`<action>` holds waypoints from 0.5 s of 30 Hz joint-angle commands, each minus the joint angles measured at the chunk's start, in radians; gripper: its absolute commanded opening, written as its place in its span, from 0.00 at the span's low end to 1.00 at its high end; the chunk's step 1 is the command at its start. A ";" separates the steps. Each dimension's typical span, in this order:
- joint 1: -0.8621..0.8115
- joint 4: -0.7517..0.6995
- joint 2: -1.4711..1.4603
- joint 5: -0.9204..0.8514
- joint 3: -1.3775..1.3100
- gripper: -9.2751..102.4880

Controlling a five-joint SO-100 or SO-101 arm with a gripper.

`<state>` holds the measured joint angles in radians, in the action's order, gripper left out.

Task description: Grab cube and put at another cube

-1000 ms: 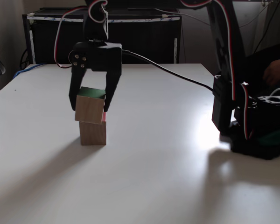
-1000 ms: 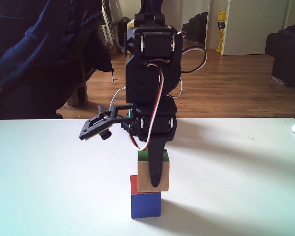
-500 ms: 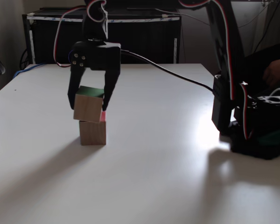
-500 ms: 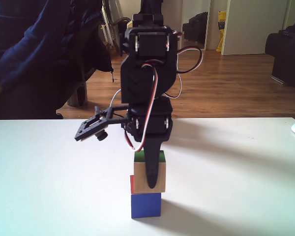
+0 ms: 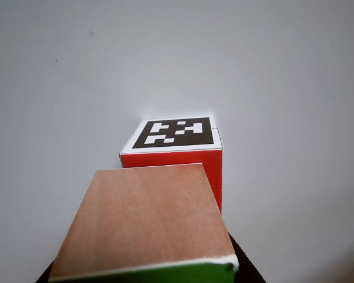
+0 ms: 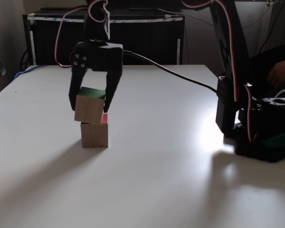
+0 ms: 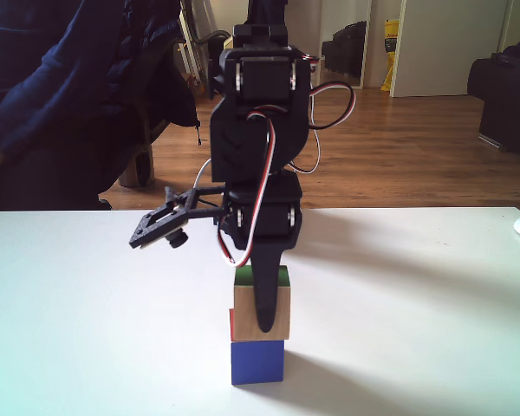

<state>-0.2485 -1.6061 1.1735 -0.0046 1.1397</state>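
The white table (image 6: 147, 171) carries another cube (image 6: 94, 135) and the arm's base (image 6: 263, 142).

Wooden cube (image 5: 143, 219) above a marker-faced cube (image 5: 176, 148) on a smooth matt white table (image 6: 161, 175).
Pale grained wood, one green painted face; the other has glossy red sides and a printed paper-like marker.

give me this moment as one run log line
gripper: shut on wood-and-green cube | cube: resting tilted atop red marker cube | release: not yet
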 commanded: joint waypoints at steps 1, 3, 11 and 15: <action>0.006 -0.023 -0.012 0.006 0.020 0.29; 0.015 -0.037 -0.009 0.009 0.018 0.30; 0.023 -0.063 -0.008 0.023 -0.005 0.39; 0.023 -0.077 -0.008 0.028 -0.026 0.41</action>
<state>-0.2316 -1.6705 1.1474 0.0184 1.1566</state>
